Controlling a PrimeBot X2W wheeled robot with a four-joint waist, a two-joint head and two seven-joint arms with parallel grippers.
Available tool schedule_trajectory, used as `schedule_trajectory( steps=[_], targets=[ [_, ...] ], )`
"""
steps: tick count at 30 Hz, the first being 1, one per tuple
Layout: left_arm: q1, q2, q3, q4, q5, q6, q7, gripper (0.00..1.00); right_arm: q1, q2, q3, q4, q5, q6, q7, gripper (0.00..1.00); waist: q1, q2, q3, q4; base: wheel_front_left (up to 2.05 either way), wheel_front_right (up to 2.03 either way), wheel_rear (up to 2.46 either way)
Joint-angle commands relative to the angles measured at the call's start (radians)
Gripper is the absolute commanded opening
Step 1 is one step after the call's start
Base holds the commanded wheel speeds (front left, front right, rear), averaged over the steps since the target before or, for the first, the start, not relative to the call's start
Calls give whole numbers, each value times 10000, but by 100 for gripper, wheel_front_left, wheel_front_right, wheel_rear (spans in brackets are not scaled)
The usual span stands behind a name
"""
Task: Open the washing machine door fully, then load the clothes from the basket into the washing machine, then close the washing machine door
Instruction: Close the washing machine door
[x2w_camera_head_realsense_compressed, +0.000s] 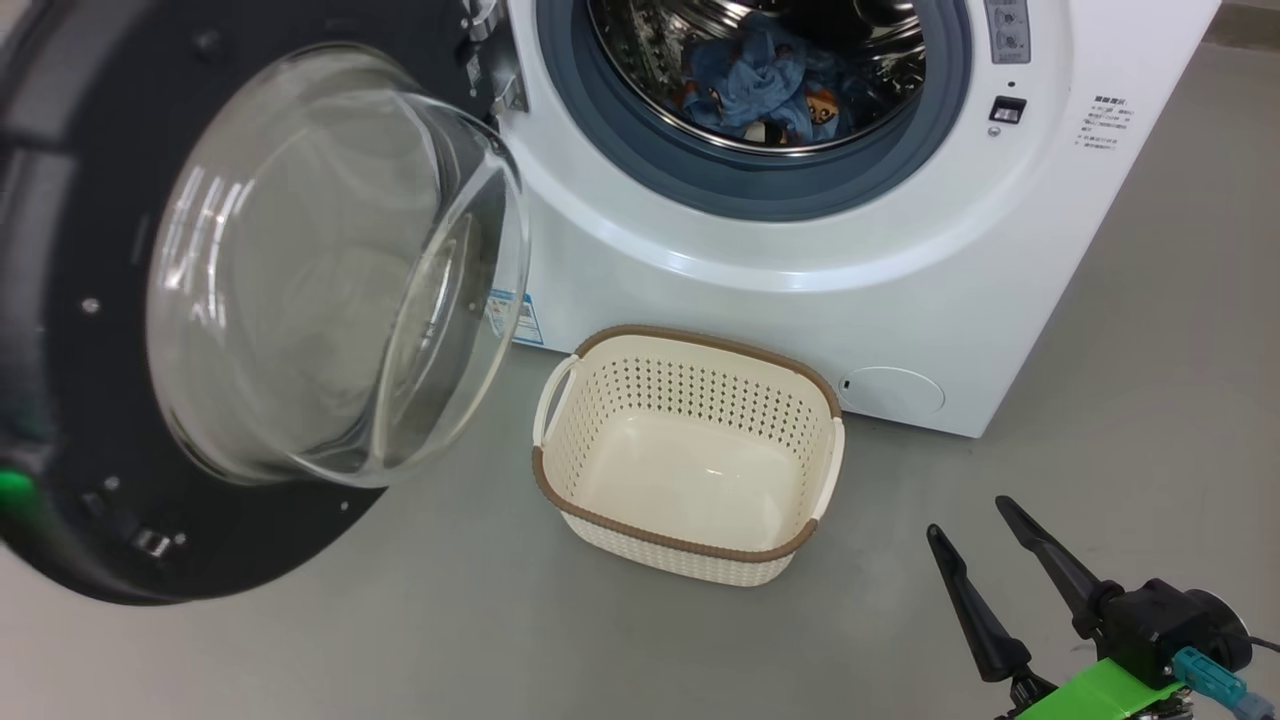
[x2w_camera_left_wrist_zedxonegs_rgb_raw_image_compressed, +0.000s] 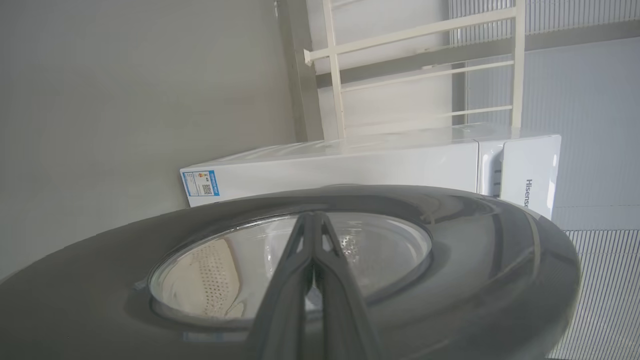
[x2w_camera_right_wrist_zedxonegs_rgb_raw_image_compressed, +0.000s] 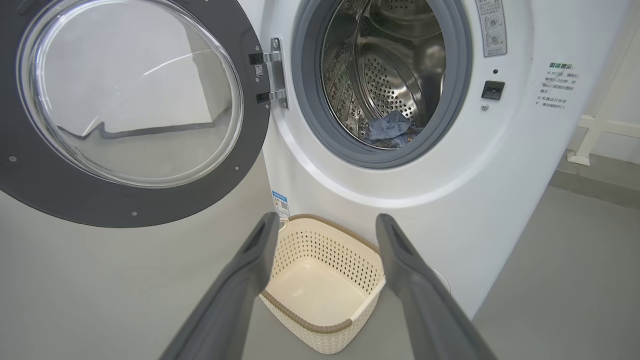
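The washing machine door (x2w_camera_head_realsense_compressed: 300, 270) stands swung wide at the left of the washing machine (x2w_camera_head_realsense_compressed: 800, 300), glass bowl bulging toward the room. The clothes (x2w_camera_head_realsense_compressed: 770, 85), a crumpled blue bundle, lie inside the steel drum (x2w_camera_right_wrist_zedxonegs_rgb_raw_image_compressed: 395, 75). The basket (x2w_camera_head_realsense_compressed: 690, 395) sits empty on the grey floor (x2w_camera_head_realsense_compressed: 1150, 350), just in front of the machine. The left claw (x2w_camera_left_wrist_zedxonegs_rgb_raw_image_compressed: 312, 215), fingers pressed together, lies along the door's outer face. The right claw (x2w_camera_head_realsense_compressed: 968, 517) hangs spread apart, holding nothing, near the basket.

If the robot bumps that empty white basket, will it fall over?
Probably it slides rather than tips: the basket sits low and wide on the smooth grey floor. It likely moves easily, being empty, holey plastic.
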Motion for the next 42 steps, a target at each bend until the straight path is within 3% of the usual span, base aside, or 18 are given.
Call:
schedule_trajectory(
  steps=[1, 7, 12, 24, 33, 42],
  targets=[
    [128, 249, -46, -345, -60, -56, 356, 0, 32, -59, 144, -198, 29, 16, -120, 100, 0, 0, -42, 41, 0, 0, 0],
    [597, -209, -524, -1342, -150, -121, 1481, 0, 133, 182, 65, -174, -12, 16, -120, 100, 0, 0, -215, 234, 0, 0, 0],
    [991, -637, -595, -2215, -348, 123, 1916, 0, 118, 428, 55, -164, -39, 16, -120, 100, 0, 0, -303, 316, 0, 0, 0],
    [2376, -2266, -1277, -5512, -747, 861, 2990, 0, 117, 744, -82, -189, -70, 16, -120, 100, 0, 0, -260, 298, 0, 0, 0],
    [2923, -2810, -1972, -7244, -1270, 1358, 3062, 0, 24, 886, -130, -174, -25, 16, -120, 100, 0, 0, -213, -166, 0, 0, 0],
    [3352, -2886, -3448, -7966, -1789, 1184, 1847, 0, -10, 1106, -181, -112, 6, 16, -120, 100, 0, 0, -240, -1125, 0, 0, 0]
  ],
)
